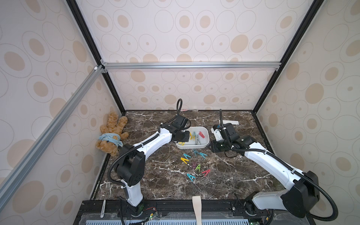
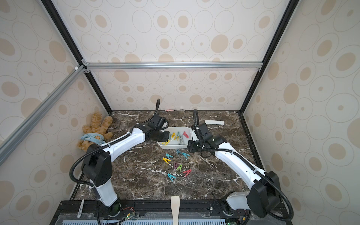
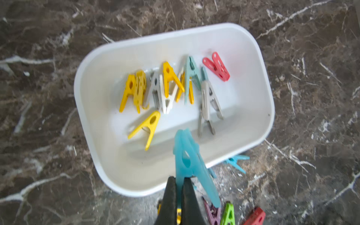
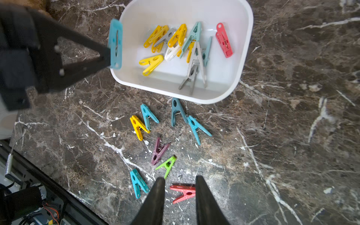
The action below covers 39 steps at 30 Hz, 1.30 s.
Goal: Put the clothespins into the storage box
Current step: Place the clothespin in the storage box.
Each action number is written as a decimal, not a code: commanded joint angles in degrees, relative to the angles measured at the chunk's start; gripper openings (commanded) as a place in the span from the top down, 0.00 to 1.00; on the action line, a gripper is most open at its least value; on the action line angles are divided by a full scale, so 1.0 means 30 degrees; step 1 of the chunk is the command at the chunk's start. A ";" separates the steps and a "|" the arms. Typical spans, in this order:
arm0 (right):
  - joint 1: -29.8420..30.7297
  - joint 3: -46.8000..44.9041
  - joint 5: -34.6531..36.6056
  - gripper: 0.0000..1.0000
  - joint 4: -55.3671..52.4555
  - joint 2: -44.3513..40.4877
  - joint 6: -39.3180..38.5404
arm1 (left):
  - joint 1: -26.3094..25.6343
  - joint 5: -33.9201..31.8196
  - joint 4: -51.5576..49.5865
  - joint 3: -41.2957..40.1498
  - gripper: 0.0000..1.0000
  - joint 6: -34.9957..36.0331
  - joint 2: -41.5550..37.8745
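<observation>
Eight clothespins [image 4: 158,151] loose on the marble table [image 1: 165,185], scattered just below the storage box [image 1: 191,146] in both top views: four teal, one yellow, one purple, one green, one red. About a dozen more inside the box, mostly yellow, with grey, white, teal and one red. Box itself at the centre of the frame, flat on the table. At its left rim, left gripper [image 3: 179,180] pinched tight on a teal clothespin [image 3: 187,161], held over the box edge. Right of the box, right gripper [image 4: 180,177] part-open with a narrow gap, gripping nothing. Far left of the frame, teddy bear [image 1: 111,134] against the wall; upper right of the box, white paper strip [image 1: 229,122].
</observation>
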 commanded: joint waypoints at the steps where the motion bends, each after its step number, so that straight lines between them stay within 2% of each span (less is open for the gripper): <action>1: 0.0161 -0.0708 0.0917 0.70 -0.1152 -0.0963 0.0688 | 0.0514 0.0022 -0.0119 0.1883 0.98 0.1744 0.1767; 7: 0.0175 -0.2171 0.0933 0.69 -0.0776 -0.1388 0.1147 | 0.0722 0.0251 0.0125 0.3418 0.98 0.1847 0.4305; 14: 0.0155 -0.1873 -0.0115 0.69 0.0144 0.0312 0.0965 | 0.0774 0.0596 0.0130 0.4926 0.96 0.1416 0.6104; 22: 0.0176 -0.2143 -0.0281 0.68 0.1103 0.0535 0.1195 | 0.0803 0.0778 -0.0294 0.6146 0.71 0.1343 0.6552; 31: 0.0741 -0.2931 0.0644 0.63 0.0955 0.0167 0.2329 | 0.0803 0.0352 -0.0402 0.5429 0.64 0.1825 0.4380; 39: 0.3996 -0.4413 0.2861 0.56 0.0416 -0.0058 0.5201 | 0.0804 0.0719 0.3074 -0.1443 0.60 0.0981 -0.1324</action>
